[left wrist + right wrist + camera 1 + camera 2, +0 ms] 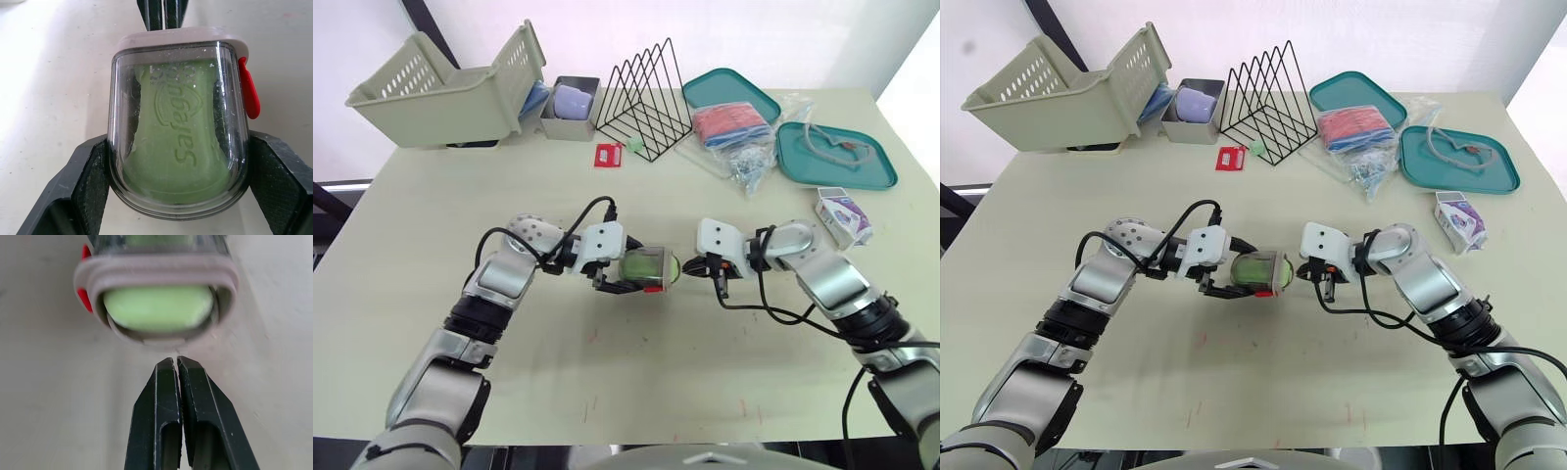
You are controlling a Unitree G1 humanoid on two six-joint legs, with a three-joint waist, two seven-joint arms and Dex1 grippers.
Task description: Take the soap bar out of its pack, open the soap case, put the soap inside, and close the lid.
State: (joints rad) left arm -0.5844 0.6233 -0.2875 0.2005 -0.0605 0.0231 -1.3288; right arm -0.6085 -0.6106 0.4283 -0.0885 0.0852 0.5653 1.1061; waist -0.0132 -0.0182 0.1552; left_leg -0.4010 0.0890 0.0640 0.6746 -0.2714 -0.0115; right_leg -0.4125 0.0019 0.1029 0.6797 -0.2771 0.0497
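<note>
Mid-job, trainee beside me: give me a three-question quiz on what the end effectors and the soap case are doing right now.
1. True or false: the left end effector is clamped on the soap case.
2. The right end effector has its fingers: A) spread wide; B) shut together, tips pointing at the case's end; C) clamped on the case too.
3. Fill in: the soap inside the case is ____ in colour.
Key: 1 true; 2 B; 3 green.
</note>
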